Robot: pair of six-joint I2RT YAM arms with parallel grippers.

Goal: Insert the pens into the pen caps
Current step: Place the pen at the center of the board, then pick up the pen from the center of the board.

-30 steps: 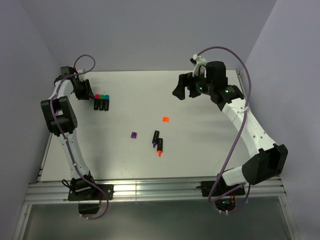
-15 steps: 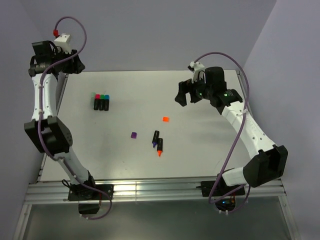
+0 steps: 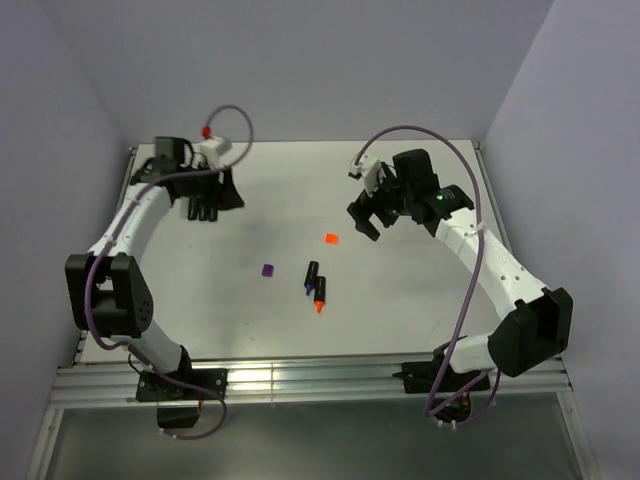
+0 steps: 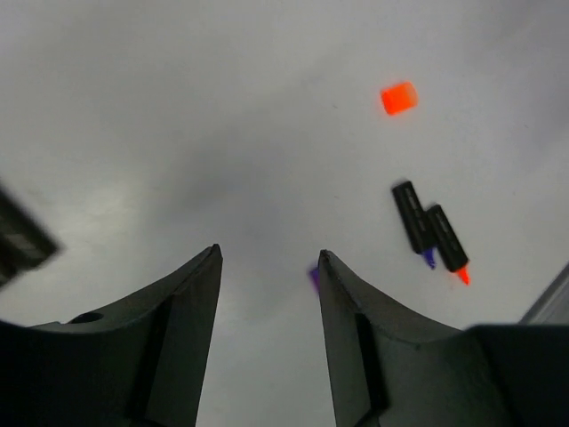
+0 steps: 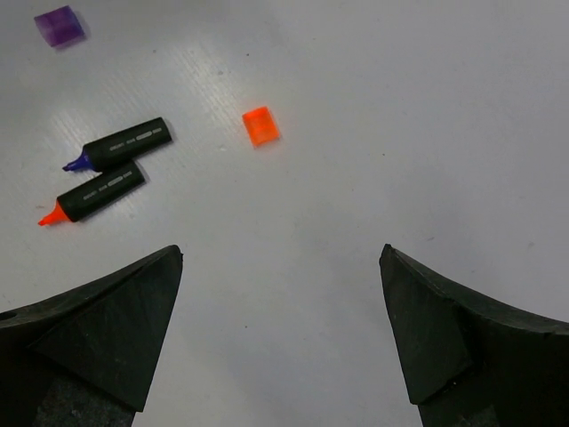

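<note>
Right gripper (image 3: 368, 215), jaws spread, hangs near the orange cap (image 3: 331, 239) (tilted downward).

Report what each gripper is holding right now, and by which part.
Nothing is held. The left gripper and the right gripper are both open and empty; the orange pen and purple pen lie loose on the table.

White table (image 3: 420, 320), pale lilac walls (image 3: 300, 60), perhaps grey floor (image 3: 320, 445) below.

orange cap (image 3: 331, 238) sits alone, bare table (image 3: 420, 290) all round. purple pen (image 3: 311, 276) and orange pen (image 3: 320, 293) lie touching, no gap between them. purple cap (image 3: 267, 270) apart, reachable.
</note>
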